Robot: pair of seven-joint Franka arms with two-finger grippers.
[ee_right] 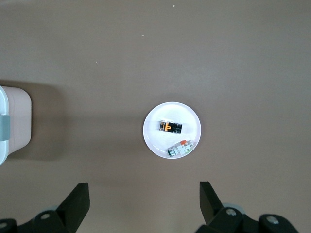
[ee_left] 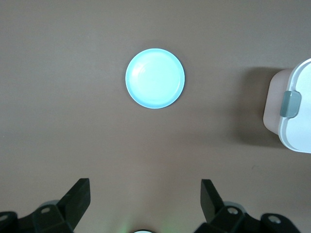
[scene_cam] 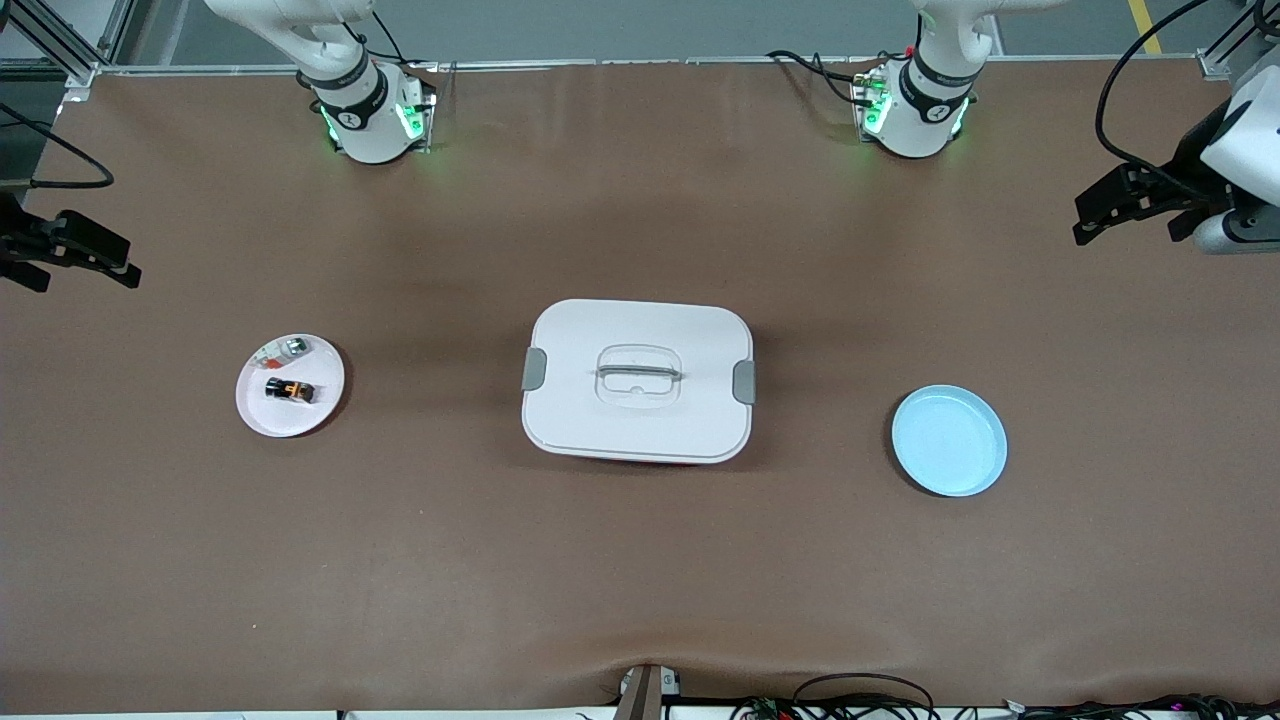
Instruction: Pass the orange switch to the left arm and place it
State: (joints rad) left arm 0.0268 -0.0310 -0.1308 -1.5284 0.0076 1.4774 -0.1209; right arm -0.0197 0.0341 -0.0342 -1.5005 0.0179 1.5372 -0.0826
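Brown table in the front view. White box at centre, lid on. Toward the right arm's end, pink plate carrying the orange switch and, just beside it, a small silver-and-red part. Toward the left arm's end, bare blue plate. Right gripper and left gripper up at the table's ends, both waiting.

Left wrist view: fingers spread wide, holding nothing, above table short of the blue plate; box corner at the edge.

Right wrist view: fingers spread wide, empty; switch on its plate.
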